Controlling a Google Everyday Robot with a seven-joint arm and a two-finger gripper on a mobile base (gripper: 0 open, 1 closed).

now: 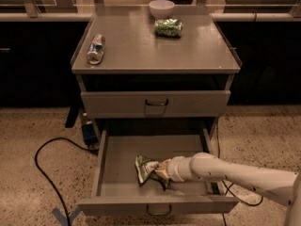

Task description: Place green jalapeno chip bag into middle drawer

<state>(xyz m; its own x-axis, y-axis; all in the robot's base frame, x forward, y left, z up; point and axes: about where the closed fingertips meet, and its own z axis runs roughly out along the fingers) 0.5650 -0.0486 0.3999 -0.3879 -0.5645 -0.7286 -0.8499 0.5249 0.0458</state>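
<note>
The green jalapeno chip bag [146, 168], crumpled green foil with a pale label, is inside the open middle drawer [117, 154], near its front centre. My gripper [162, 171] reaches in from the right on a white arm and is shut on the bag's right end. The bag is low in the drawer; I cannot tell whether it rests on the bottom. The drawer is pulled fully out, with its dark loop handle at the front edge.
The shut drawer [155, 103] above has the same front. On the cabinet top [141, 46] lie a green can on its side, a white bowl [161, 7] and another can [95, 49] on its side. A black cable [51, 173] loops on the floor at the left.
</note>
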